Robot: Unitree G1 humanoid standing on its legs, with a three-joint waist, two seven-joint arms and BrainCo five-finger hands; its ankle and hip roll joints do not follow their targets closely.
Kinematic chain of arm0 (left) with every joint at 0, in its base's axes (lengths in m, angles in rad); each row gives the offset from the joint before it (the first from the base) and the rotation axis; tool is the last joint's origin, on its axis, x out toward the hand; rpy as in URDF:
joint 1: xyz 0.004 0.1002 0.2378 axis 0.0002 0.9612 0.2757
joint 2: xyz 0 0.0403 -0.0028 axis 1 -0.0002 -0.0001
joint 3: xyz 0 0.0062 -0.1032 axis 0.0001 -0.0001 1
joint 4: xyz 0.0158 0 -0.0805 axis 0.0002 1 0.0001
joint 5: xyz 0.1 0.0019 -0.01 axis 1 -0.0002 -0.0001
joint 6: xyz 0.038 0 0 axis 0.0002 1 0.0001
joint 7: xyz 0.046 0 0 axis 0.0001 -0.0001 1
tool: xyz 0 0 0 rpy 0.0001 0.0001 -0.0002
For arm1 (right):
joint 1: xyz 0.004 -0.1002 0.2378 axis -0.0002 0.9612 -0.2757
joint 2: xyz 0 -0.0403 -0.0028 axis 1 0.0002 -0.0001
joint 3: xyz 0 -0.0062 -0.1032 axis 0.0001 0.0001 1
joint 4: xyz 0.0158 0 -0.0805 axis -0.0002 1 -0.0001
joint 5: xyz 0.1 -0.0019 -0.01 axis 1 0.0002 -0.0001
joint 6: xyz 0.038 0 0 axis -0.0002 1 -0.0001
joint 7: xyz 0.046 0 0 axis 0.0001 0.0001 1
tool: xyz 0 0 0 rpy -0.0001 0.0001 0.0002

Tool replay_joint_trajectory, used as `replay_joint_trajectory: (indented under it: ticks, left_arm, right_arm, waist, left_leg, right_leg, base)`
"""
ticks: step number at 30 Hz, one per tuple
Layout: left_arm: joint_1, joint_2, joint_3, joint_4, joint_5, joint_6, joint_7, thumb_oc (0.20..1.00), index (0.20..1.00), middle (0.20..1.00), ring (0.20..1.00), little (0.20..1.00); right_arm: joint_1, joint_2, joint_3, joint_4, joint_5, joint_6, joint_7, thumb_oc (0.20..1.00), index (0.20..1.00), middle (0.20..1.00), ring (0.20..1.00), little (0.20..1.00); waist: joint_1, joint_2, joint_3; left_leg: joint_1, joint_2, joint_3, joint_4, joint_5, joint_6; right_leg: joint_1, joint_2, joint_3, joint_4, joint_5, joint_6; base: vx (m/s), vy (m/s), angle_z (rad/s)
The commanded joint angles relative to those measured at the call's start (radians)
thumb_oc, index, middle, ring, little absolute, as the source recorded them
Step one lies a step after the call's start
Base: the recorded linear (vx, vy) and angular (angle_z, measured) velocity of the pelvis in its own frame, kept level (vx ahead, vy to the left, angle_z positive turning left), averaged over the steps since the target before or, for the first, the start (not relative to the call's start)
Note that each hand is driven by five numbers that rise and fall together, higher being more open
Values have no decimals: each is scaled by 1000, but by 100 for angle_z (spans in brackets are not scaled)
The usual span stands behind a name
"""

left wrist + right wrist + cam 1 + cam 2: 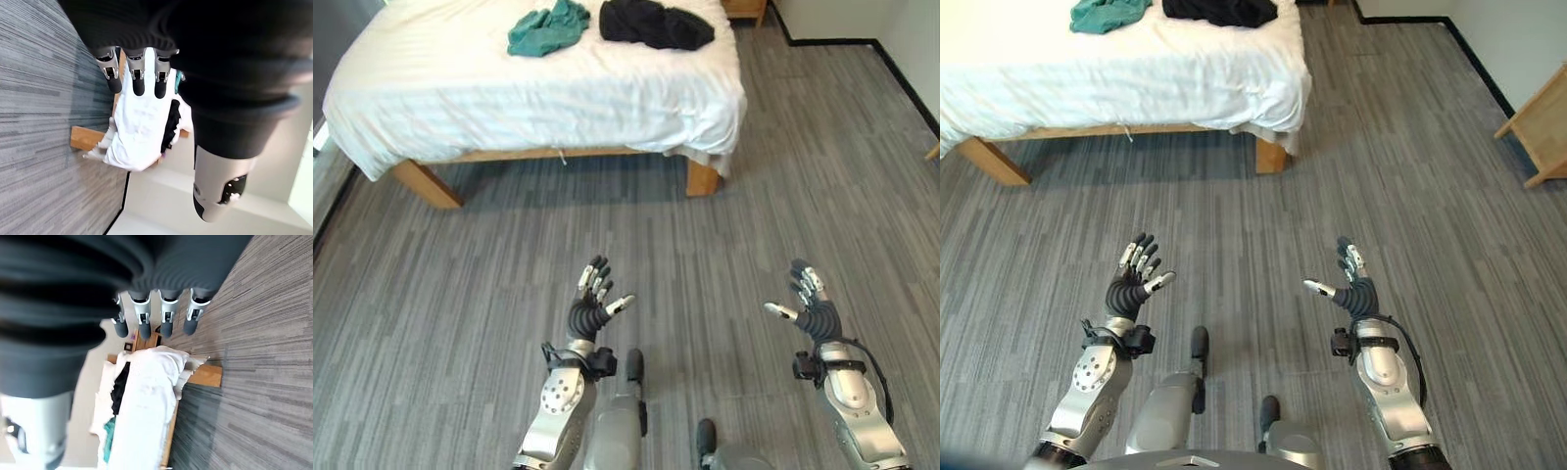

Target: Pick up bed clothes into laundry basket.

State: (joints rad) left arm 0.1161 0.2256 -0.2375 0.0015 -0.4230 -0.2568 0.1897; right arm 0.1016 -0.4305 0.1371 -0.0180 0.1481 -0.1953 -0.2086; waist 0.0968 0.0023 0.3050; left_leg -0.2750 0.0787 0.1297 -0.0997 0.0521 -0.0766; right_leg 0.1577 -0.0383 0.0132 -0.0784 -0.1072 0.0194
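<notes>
Both your hands hang empty over the grey floor, well short of the bed.
Your left hand [594, 304] and right hand [810, 305] hold their fingers straight and spread. Far ahead, on the white-sheeted wooden bed [538, 98], lie a crumpled teal garment [546, 27] and, just beside it, a black garment [656, 23].
</notes>
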Motion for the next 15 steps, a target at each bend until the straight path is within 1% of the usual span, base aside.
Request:
replay_joint_trajectory:
  ticks: [1,2,3,4,5,6,7,8,9,10,11,12,13,14,15]
  left_arm:
    - [19,56,-11,-86,-13,-28,-22,1000,1000,1000,1000,1000]
    - [17,63,-13,-88,-12,-26,-26,1000,1000,1000,1000,1000]
    - [6,78,-22,-85,0,-19,-32,1000,1000,1000,1000,1000]
    - [-11,91,-27,-83,11,-17,-31,1000,1000,1000,1000,1000]
    - [-24,107,-33,-85,24,-13,-32,1000,1000,1000,1000,1000]
    - [-39,119,-38,-84,32,-14,-30,1000,1000,1000,1000,1000]
    - [-47,127,-37,-85,43,-17,-31,1000,1000,1000,1000,1000]
    - [-55,130,-36,-83,56,-16,-24,1000,1000,1000,1000,1000]
    - [-66,135,-37,-81,58,-17,-18,1000,1000,1000,1000,1000]
    - [-71,137,-40,-84,55,-16,-18,1000,1000,1000,1000,1000]
    - [-71,137,-40,-84,55,-16,-18,1000,1000,1000,1000,1000]
    - [-68,135,-43,-81,49,-15,-31,1000,1000,1000,1000,1000]
    - [-68,132,-45,-73,46,-16,-37,1000,1000,1000,1000,1000]
    - [-67,128,-47,-64,48,-14,-44,1000,1000,1000,1000,1000]
    - [-70,126,-45,-53,50,-15,-49,1000,1000,1000,1000,1000]
  right_arm:
    - [-20,14,-11,-64,-81,-29,4,1000,1000,1000,1000,1000]
    - [-19,19,-12,-66,-81,-33,6,1000,1000,1000,1000,1000]
    - [-19,30,-10,-63,-86,-36,6,1000,1000,1000,1000,1000]
    - [-24,36,-6,-64,-91,-33,3,1000,1000,1000,1000,1000]
    - [-35,42,1,-69,-94,-31,7,1000,1000,1000,1000,1000]
    - [-48,43,5,-71,-101,-33,6,1000,1000,1000,1000,1000]
    - [-55,47,5,-74,-111,-31,5,1000,1000,1000,1000,1000]
    - [-65,53,8,-75,-127,-31,2,1000,1000,1000,1000,1000]
    - [-71,53,7,-79,-150,-29,-7,1000,1000,1000,1000,1000]
    - [-70,53,2,-98,-166,-29,-13,1000,1000,1000,1000,1000]
    - [-69,53,2,-99,-166,-29,-13,1000,1000,1000,1000,1000]
    - [-64,53,-7,-107,-161,-27,-14,1000,1000,1000,1000,1000]
    - [-61,50,-12,-104,-166,-27,-22,1000,1000,1000,1000,1000]
    - [-59,51,-20,-100,-172,-25,-30,1000,1000,1000,1000,1000]
    - [-56,53,-26,-100,-178,-23,-34,1000,1000,1000,1000,1000]
  waist:
    - [23,-62,-82]
    - [26,-74,-84]
    - [24,-90,-81]
    - [19,-89,-77]
    - [1,-91,-64]
    - [-17,-84,-53]
    - [-27,-63,-50]
    - [-37,-50,-42]
    - [-43,-37,-37]
    - [-66,-34,-25]
    - [-70,-35,-23]
    - [-88,-42,-17]
    - [-103,-50,-15]
    - [-114,-59,-11]
    - [-128,-56,-12]
  left_leg:
    - [-2,-19,-2,13,131,12]
    - [15,-24,4,13,123,21]
    - [47,-37,13,13,105,32]
    - [79,-36,18,12,88,41]
    - [114,-44,16,12,66,51]
    - [140,-43,11,12,49,58]
    - [157,-26,6,12,34,60]
    - [177,-14,3,12,22,60]
    - [196,-2,3,12,8,58]
    - [228,-6,-8,12,-18,53]
    - [233,-8,-13,12,-24,52]
    - [262,-20,-25,12,-50,47]
    - [288,-26,-36,12,-78,40]
    - [310,-35,-49,12,-97,37]
    - [337,-33,-60,12,-126,31]
  right_leg:
    - [117,-41,-23,9,-85,91]
    - [112,-51,-22,48,-85,101]
    - [89,-63,-29,141,-83,124]
    - [42,-61,-28,246,-46,147]
    - [-17,-65,-27,375,14,174]
    - [-77,-55,-18,494,77,195]
    - [-124,-41,-19,551,108,202]
    - [-177,-49,-40,617,119,206]
    - [-224,-70,-73,609,127,194]
    - [-280,-87,-122,527,104,167]
    - [-273,-89,-127,528,96,166]
    - [-298,-78,-146,380,69,147]
    - [-292,-77,-159,238,78,144]
    - [-319,-75,-157,149,103,143]
    - [-327,-67,-162,63,137,152]
  base:
    - [482,211,-31]
    - [439,166,-45]
    - [287,123,-38]
    - [234,134,-34]
    - [218,171,-15]
    - [200,144,-5]
    - [237,136,30]
    - [267,105,41]
    - [459,62,41]
    - [388,18,14]
    - [525,-54,19]
    - [442,-83,36]
    - [553,-116,47]
    - [457,-98,40]
    - [419,-83,39]
